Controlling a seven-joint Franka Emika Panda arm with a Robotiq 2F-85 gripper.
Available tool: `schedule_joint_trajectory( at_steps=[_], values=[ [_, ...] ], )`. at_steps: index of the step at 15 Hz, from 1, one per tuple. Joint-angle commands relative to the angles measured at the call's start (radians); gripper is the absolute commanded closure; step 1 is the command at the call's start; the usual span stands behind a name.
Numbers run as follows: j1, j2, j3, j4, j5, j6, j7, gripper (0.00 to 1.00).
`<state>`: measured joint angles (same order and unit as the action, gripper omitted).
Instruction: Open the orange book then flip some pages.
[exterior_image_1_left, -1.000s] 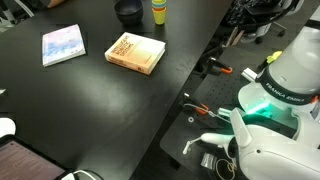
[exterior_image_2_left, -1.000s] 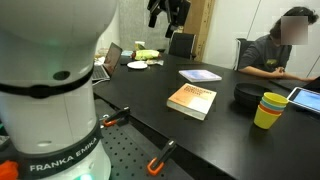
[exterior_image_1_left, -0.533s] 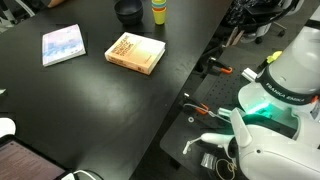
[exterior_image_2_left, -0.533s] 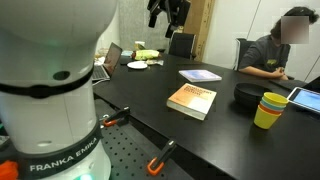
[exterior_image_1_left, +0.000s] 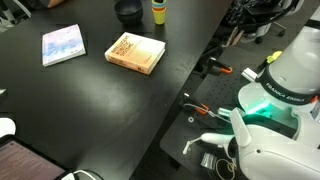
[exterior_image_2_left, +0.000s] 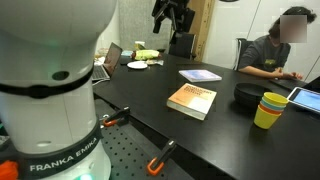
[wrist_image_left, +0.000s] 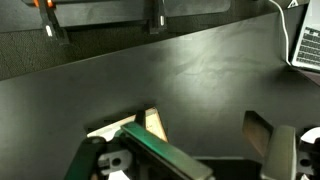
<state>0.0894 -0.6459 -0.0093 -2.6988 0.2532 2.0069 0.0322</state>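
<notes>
Wrist view shows the hand (wrist_image_left: 205, 128) spread wide; the orange book (exterior_image_2_left: 192, 100) lies closed near stacked cups (exterior_image_2_left: 268, 108).

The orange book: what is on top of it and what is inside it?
Nothing lies on the orange book; its cover is bare. It is closed: of the pages only the edge shows.

Even indoor light, soft sheen on the dark table (wrist_image_left: 200, 70), pictures slightly blurred.

My wrist view shows the hand (wrist_image_left: 200, 148) blurred and cut off below; I can't read the tiny print on the orange book (exterior_image_1_left: 135, 52).
</notes>
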Motion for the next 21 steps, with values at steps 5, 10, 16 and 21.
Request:
schedule_joint_trajectory(
  at_steps=[5, 10, 16, 21],
  values=[
    [-0.033, 0.360, -0.047, 0.079, -0.025, 0.372, -0.169, 0.00],
    [-0.039, 0.606, -0.119, 0.173, 0.086, 0.540, -0.347, 0.00],
    [-0.143, 0.866, -0.065, 0.354, 0.293, 0.547, -0.579, 0.00],
    [-0.267, 1.041, 0.023, 0.489, 0.311, 0.518, -0.651, 0.00]
  ],
)
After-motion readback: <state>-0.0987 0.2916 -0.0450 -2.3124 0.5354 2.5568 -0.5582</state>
